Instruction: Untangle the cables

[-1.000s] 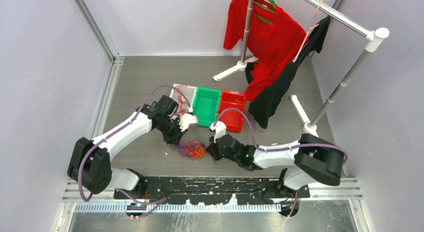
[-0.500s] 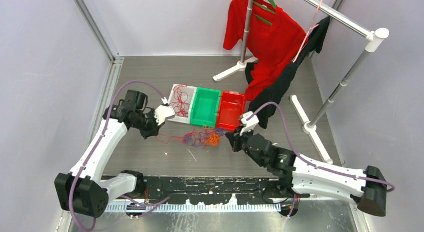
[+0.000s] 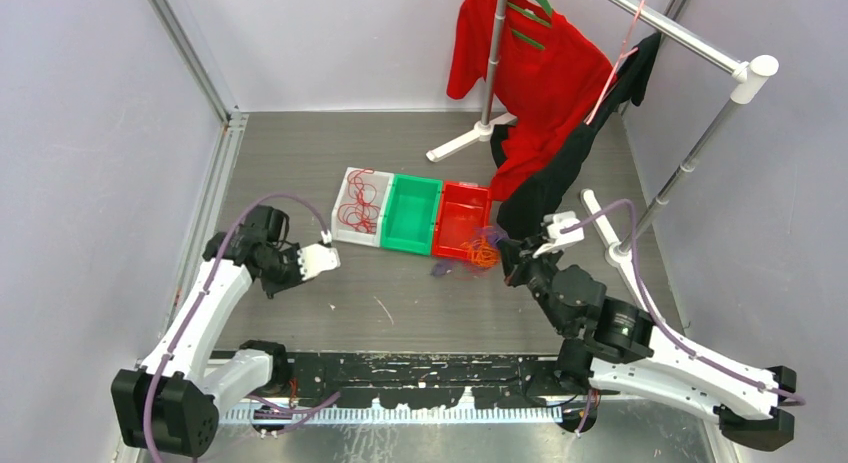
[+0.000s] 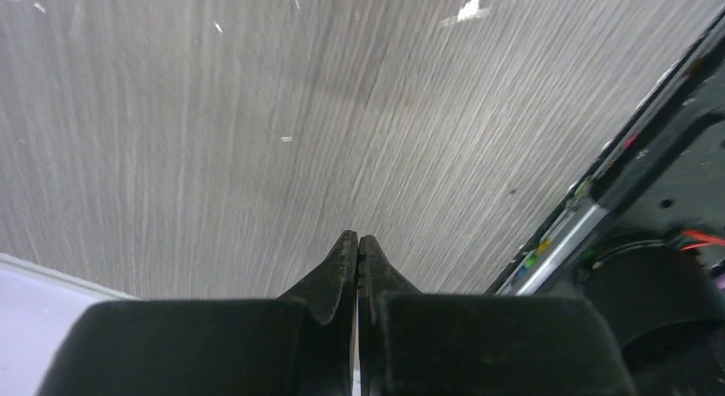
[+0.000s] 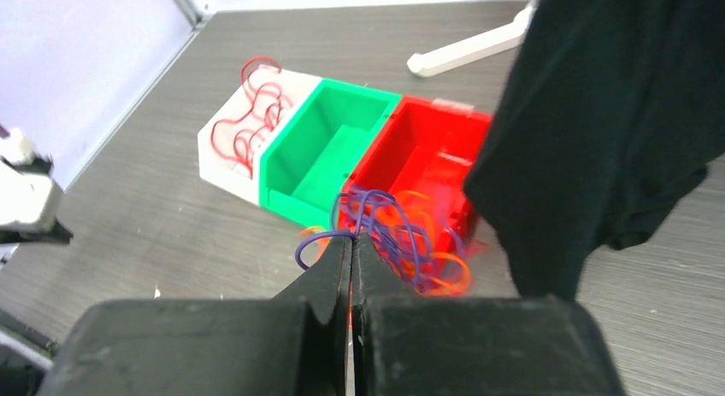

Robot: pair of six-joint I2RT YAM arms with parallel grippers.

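An orange and purple tangle of cables hangs in front of the red bin, with a purple end trailing on the floor to its left. My right gripper is shut on this tangle; in the right wrist view purple and orange loops spill from the closed fingertips. Red cables lie in the white bin. My left gripper is far left over bare floor, shut with nothing in it.
The green bin stands between the white and red ones. A black garment and a red shirt hang from a rack just right of the bins, with white rack feet on the floor. The arms' base rail lies near the left gripper.
The two grippers drew apart from the middle. The right one carried the orange and purple tangle right, up to the red bin. The left one swung left and now holds nothing.
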